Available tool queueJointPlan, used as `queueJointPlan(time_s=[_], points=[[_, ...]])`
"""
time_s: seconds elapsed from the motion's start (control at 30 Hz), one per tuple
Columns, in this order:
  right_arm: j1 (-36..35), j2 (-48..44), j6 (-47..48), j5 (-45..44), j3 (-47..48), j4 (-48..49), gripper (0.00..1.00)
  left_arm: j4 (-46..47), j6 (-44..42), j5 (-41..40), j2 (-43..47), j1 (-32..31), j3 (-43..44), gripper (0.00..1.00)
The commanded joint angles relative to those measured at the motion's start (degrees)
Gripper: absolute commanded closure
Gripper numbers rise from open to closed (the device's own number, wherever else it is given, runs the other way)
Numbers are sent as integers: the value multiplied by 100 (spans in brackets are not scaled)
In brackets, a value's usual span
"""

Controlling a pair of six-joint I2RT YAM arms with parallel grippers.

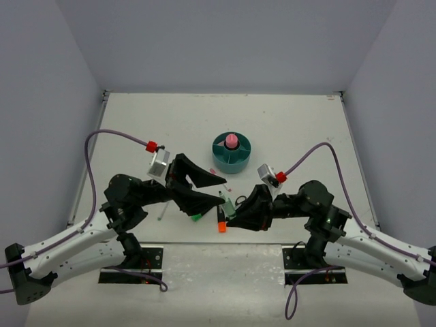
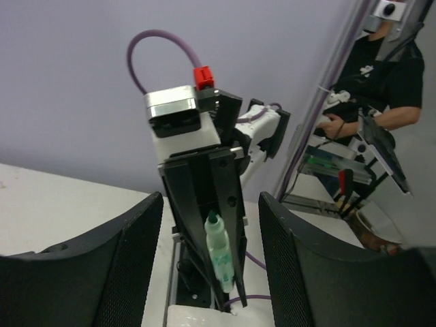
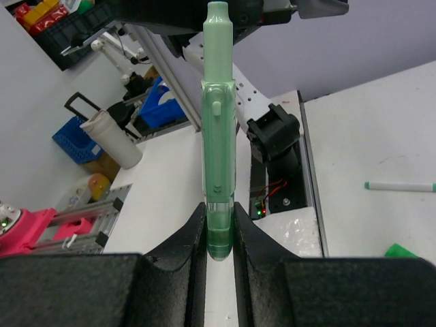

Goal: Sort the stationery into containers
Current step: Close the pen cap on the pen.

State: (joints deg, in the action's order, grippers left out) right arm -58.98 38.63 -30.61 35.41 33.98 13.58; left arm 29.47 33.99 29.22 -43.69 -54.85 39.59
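My right gripper is shut on the lower end of a light green pen, which stands upright between its fingers. In the top view the right gripper faces my left gripper near the table's front. The left gripper is open, and through its wide gap I see the green pen held by the other gripper. The teal organizer stands behind them with a pink-capped glue stick in its central well. A green highlighter, an orange highlighter and a white pen lie on the table.
A thin red-tipped pen lies between the grippers and the organizer. In the right wrist view a white pen with a green tip and a corner of the green highlighter lie to the right. Purple cables arch over both wrists.
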Motion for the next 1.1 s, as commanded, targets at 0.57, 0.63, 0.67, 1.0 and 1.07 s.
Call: queueJointPlan(time_s=[0.57,0.63,0.67,1.0,1.07], points=[[-13,180,201,-9,523,8,100,186,342,283,-337,-26,146,68],[-17,191,210,-39,542,-7,100,196,351,292,-387,-26,182,79],[-16,200,217,-54,550,-22,100,179,350,287,-404,-27,208,87],[-8,92,679,-682,-218,-439,100,-1223,154,-1480,142,-26,785,100],[-8,51,629,-612,-521,-289,100,-1500,35,-1831,315,-26,946,100]])
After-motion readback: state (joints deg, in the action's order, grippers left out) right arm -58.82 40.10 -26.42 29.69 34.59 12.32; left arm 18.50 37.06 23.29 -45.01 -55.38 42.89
